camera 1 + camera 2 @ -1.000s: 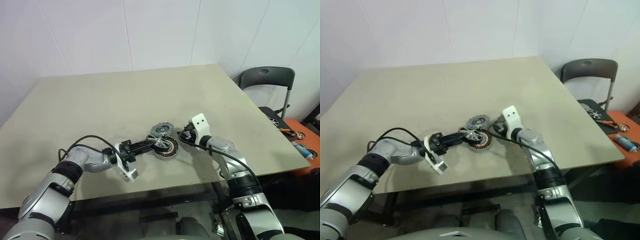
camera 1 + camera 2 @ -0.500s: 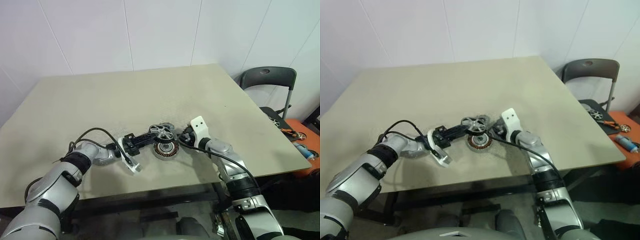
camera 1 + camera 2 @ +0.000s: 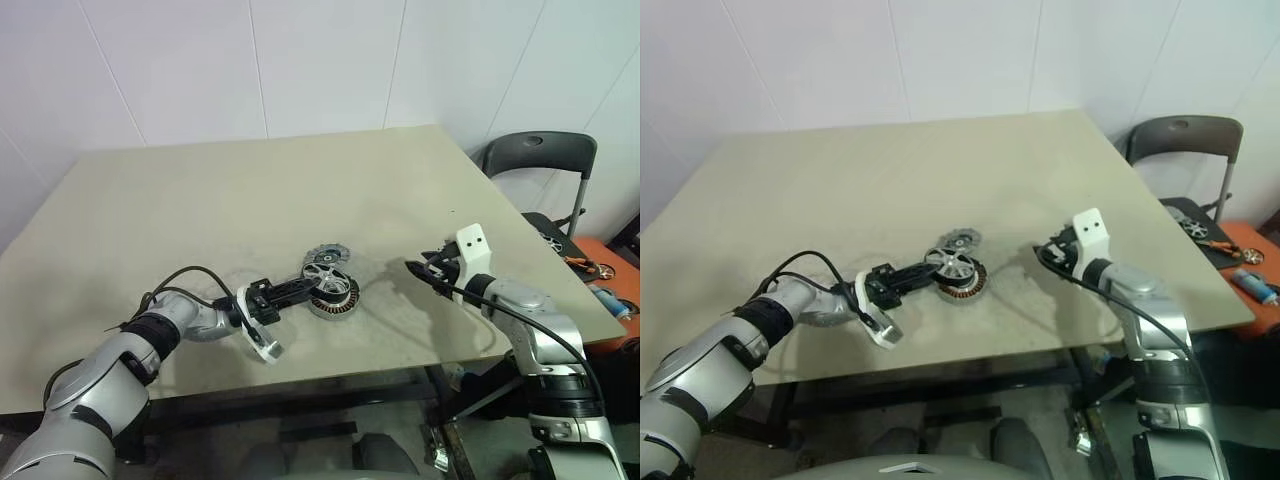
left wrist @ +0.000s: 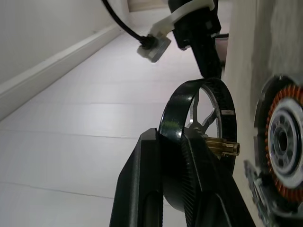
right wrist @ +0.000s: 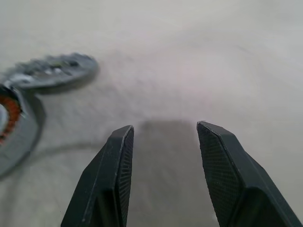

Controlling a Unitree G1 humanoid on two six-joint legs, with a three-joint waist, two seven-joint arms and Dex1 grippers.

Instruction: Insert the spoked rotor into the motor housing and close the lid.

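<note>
The motor housing (image 3: 342, 299), a squat silver cylinder with copper windings, stands on the table near its front edge. Just behind it lies the flat grey lid (image 3: 325, 254). My left gripper (image 3: 310, 285) reaches in from the left and is shut on the rim of the spoked rotor (image 3: 323, 274), a black ring with silver spokes. It holds the rotor tilted just above the housing's left side. In the left wrist view the rotor (image 4: 173, 118) stands edge-on beside the housing (image 4: 284, 142). My right gripper (image 3: 415, 268) hangs open and empty to the right of the housing, well apart from it.
The beige table (image 3: 200, 200) is bare apart from these parts. Its right edge runs close past my right arm. A grey folding chair (image 3: 540, 158) and orange tools (image 3: 600, 275) stand beyond that edge.
My right gripper has drawn back from the housing toward the right and stands apart from it now. The left gripper still holds the rotor over the housing.
</note>
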